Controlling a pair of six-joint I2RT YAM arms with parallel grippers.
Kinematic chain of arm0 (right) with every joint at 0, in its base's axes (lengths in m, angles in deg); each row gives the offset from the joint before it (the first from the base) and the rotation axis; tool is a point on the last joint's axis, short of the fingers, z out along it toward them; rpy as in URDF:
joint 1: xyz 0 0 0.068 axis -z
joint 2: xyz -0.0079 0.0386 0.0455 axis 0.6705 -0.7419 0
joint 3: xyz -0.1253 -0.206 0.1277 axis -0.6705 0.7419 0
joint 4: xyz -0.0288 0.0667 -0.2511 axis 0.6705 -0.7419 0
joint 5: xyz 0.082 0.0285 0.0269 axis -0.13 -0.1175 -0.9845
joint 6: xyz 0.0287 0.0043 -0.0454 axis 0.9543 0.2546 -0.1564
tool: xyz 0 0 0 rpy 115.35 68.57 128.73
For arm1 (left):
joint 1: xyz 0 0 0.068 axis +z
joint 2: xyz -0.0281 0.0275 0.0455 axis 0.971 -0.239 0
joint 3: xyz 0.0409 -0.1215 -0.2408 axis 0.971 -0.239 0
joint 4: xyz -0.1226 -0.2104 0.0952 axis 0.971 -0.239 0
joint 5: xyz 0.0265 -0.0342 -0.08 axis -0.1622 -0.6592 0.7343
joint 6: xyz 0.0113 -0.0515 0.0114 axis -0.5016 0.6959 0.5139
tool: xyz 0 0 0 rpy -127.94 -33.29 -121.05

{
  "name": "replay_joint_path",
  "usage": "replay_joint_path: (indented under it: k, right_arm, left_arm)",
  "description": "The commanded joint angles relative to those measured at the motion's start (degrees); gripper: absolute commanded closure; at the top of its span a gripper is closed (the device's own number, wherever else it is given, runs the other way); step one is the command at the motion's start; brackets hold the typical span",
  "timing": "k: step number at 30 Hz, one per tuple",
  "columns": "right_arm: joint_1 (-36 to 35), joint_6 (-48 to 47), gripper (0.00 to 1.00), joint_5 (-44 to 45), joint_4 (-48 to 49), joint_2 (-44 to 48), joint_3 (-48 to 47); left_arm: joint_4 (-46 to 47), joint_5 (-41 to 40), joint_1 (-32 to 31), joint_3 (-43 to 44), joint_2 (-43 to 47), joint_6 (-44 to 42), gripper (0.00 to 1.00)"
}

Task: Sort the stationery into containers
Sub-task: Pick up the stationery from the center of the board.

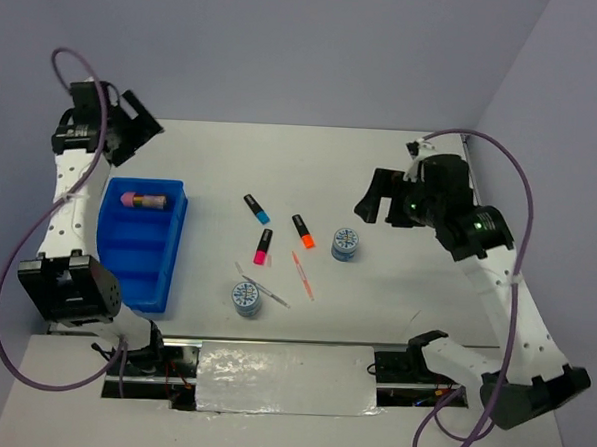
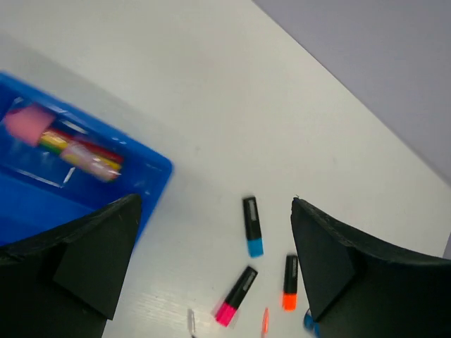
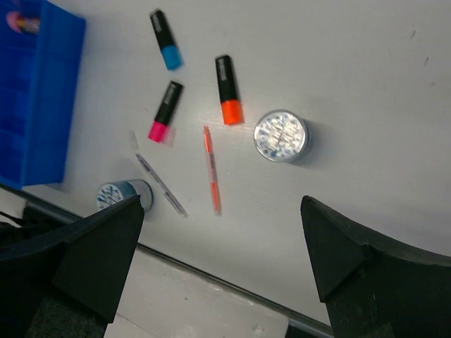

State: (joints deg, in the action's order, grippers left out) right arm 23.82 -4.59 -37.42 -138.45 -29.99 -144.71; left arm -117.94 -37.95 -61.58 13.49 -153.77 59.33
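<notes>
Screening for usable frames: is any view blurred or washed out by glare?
Left wrist view: motion-smeared, with the pink cylinder in the blue tray and the pink highlighter streaked. Top external view: sharp and evenly lit, glare only on the glossy front strip. Right wrist view: crisp, the patterned roll glinting slightly.

Bright, even overhead light, soft shadows. Left wrist view motion-blurred: blue tray, pink cylinder smeared beyond one jaw. Right wrist view sharp; glare on roll beyond jaws.
</notes>
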Motion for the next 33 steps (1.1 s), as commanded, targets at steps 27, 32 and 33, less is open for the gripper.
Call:
replay_joint_path:
  k: [27,32,33]
  right_arm:
    - [-13.3,6.1,0.00,25.8,-3.6,-1.9,4.4]
    - [-13.3,4.7,0.00,24.4,-4.8,0.6,5.1]
    - [-13.1,4.5,0.00,23.7,-4.9,0.9,5.4]
  left_arm:
    - [-11.5,-24.0,-73.8,-25.5,13.4,16.4,0.01]
    - [-8.5,-23.0,-74.9,-30.2,11.3,18.5,0.01]
    - [-9.0,-24.5,-75.4,-30.5,11.0,18.9,0.01]
